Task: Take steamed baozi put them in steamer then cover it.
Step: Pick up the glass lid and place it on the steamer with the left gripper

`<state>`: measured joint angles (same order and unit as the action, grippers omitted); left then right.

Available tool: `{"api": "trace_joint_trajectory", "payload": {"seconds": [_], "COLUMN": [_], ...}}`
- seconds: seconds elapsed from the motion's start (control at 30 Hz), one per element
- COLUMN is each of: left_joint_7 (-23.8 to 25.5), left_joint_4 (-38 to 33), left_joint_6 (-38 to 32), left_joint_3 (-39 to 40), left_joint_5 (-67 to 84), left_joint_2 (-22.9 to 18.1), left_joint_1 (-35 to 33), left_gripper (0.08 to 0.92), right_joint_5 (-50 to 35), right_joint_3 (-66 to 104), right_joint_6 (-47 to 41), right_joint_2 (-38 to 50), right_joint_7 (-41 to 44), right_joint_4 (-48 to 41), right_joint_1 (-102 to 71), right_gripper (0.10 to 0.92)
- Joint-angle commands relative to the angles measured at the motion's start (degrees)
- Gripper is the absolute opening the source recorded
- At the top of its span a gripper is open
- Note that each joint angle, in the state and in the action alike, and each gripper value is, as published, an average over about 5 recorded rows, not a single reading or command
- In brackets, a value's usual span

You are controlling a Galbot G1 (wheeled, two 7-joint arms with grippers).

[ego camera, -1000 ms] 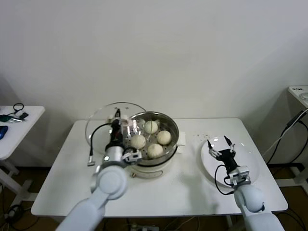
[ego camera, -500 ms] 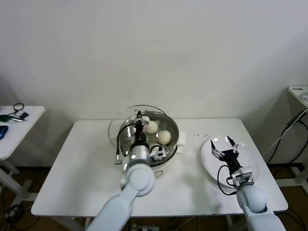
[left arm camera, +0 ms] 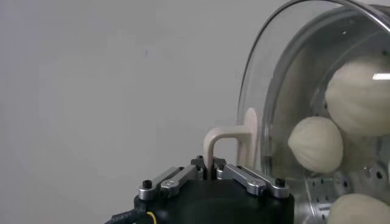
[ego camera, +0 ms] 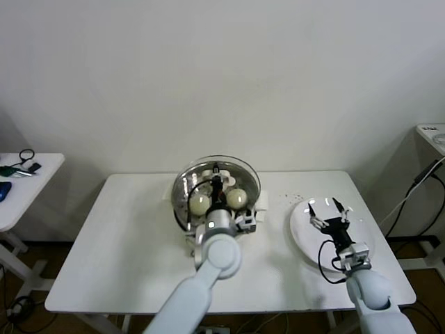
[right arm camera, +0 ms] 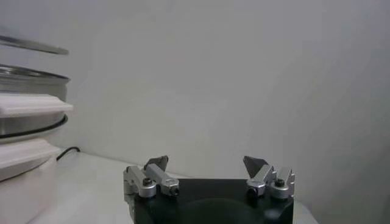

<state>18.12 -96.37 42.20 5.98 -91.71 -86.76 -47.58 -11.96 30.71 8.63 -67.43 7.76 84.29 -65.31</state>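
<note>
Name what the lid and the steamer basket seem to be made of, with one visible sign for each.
The lid, held by the left end effector: apparently clear glass, since the baozi show through it, with a cream handle, perhaps plastic. The steamer basket: shiny metal, likely stainless steel, judging by its reflective wall.

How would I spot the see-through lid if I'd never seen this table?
Find the white table, then the shiny steamer near its back edge. Just above it the left gripper holds the cover: clear glass with a metal rim and cream handle, unlike the flat white plate.
</note>
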Motion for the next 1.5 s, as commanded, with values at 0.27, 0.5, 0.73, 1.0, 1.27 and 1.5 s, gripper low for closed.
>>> {"api": "trace_joint_trajectory", "payload": {"seconds": [0.27, 0.5, 0.73, 1.0, 1.27, 1.5], "left_joint_7": [-0.95, -1.93, -1.88, -1.89, -1.92, -1.51], "left_joint_4": [4.49, 5.70, 6.44, 6.49, 6.04, 4.01], "left_joint_6": [2.80, 2.80, 2.80, 2.80, 2.80, 2.80], "left_joint_3": [0.24, 0.20, 0.10, 0.07, 0.14, 0.37], "left_joint_5": [0.59, 1.52, 2.35, 2.97, 3.17, 3.68], "left_joint_2": [-0.46, -0.24, 0.04, 0.08, 0.20, 1.65], "left_joint_1": [0.74, 1.36, 1.83, 1.68, 0.95, 0.64], "left_gripper": [0.151, 0.151, 0.151, 0.151, 0.151, 0.182], "right_joint_5": [0.31, 0.29, 0.53, 0.66, 1.03, 1.08], "right_joint_3": [0.07, 0.25, 0.62, 0.63, 0.61, 0.76], "right_joint_6": [0.21, 0.29, 0.53, 0.54, 0.56, -0.17], "right_joint_2": [-0.29, -0.21, -0.38, -0.35, -0.59, -0.53], "right_joint_7": [0.23, 0.36, 0.73, 0.82, 0.91, 0.85], "right_joint_4": [-0.98, -1.00, -1.39, -1.39, -1.47, -1.17], "right_joint_1": [0.77, 0.73, 0.56, 0.73, 0.78, 0.81], "right_gripper": [0.823, 0.823, 0.823, 0.823, 0.823, 0.823]}}
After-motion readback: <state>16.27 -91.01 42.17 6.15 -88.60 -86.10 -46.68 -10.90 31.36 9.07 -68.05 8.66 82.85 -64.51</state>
